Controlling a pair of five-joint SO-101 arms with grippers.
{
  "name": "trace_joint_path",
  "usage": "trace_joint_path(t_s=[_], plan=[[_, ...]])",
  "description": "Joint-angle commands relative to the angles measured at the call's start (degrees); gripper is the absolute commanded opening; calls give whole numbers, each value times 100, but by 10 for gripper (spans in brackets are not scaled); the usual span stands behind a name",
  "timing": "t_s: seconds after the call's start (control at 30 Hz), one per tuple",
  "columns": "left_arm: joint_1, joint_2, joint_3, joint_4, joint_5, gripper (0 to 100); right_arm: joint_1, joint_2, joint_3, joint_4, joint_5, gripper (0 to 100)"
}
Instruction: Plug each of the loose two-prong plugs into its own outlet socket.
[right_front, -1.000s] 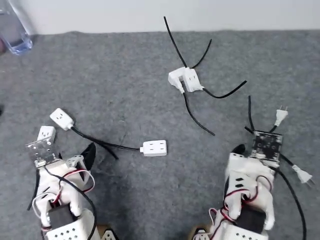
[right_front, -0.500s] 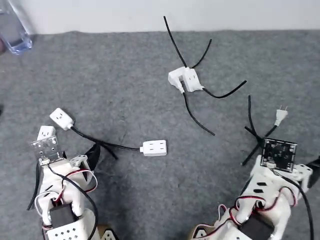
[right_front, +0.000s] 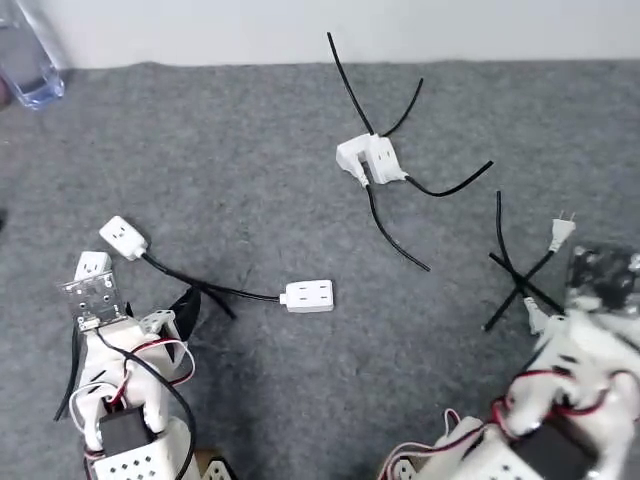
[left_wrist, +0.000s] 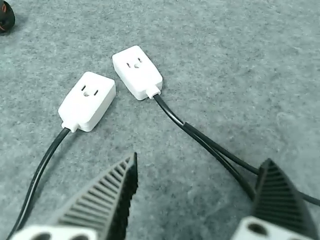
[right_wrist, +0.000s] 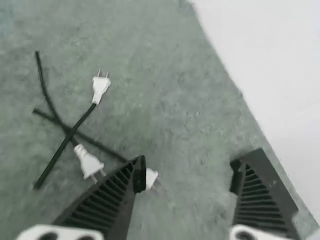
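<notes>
Three white outlet sockets lie at the left on black cables: two (right_front: 123, 237) (right_front: 93, 266) near the left arm and one (right_front: 308, 295) toward the middle. In the left wrist view my left gripper (left_wrist: 197, 175) is open just short of the pair of sockets (left_wrist: 87, 100) (left_wrist: 137, 71), with a black cable running between its fingers. Loose two-prong plugs (right_wrist: 100, 87) (right_wrist: 89, 164) lie on crossed black cables beyond my open right gripper (right_wrist: 190, 172). A third plug (right_wrist: 149, 176) peeks from behind one finger. One loose plug (right_front: 562, 232) lies at the table's right side.
At the back middle a white socket block (right_front: 370, 160) lies with plugs joined to it and black cables spreading out. A clear container (right_front: 25, 60) stands in the back left corner. The grey mat ends at a white surface (right_wrist: 260, 60) close to the right gripper.
The right arm has swung to the right, toward the table's right edge, and now covers the plug that lay at the far right. The left arm shifted slightly and then stayed still.
</notes>
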Motion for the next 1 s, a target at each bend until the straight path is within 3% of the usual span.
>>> trace_joint_path(t_s=[0.0, 0.23, 0.53, 0.97], plan=[[9, -62, -22, -62, -26, 362, 57, 1288, -1864, 963, 105, 329], [9, -62, -22, -44, -26, 362, 127, 3732, -2716, 1666, 1240, 274], [0, -62, -22, -62, -26, 362, 189, 5763, -2708, 602, 2453, 263], [0, -35, -22, -185, -26, 363, 523, 8338, -3059, -936, 3358, 263]])
